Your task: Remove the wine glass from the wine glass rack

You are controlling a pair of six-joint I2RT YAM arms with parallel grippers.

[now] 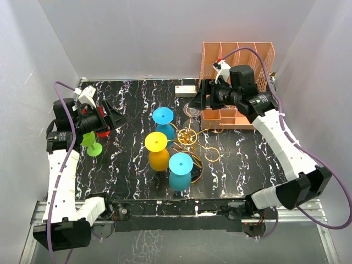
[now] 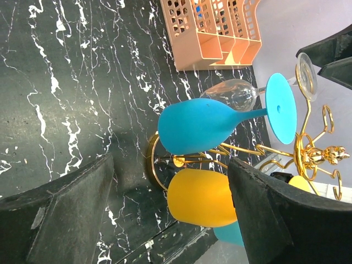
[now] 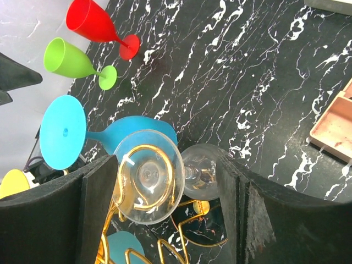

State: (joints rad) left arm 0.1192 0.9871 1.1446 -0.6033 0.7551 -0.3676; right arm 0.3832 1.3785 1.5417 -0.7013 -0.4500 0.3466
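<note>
The gold wire wine glass rack (image 1: 188, 136) stands mid-table. A clear wine glass (image 3: 201, 179) hangs bowl-down from its far-right loop, its foot (image 3: 147, 176) resting on the gold loop. My right gripper (image 3: 168, 187) is open, with its fingertips just short of this glass. In the top view it (image 1: 194, 104) sits at the rack's far side by the clear glass (image 1: 193, 111). Two blue glasses (image 1: 163, 116) (image 1: 180, 165) and a yellow glass (image 1: 158, 144) also hang on the rack. My left gripper (image 1: 122, 116) is open and empty, left of the rack.
An orange slotted organizer (image 1: 237, 60) stands at the back right, just behind my right arm. A green glass (image 1: 91, 140) and a red glass (image 3: 91, 22) stand on the table by my left arm. A small white box (image 1: 186, 89) lies at the back edge.
</note>
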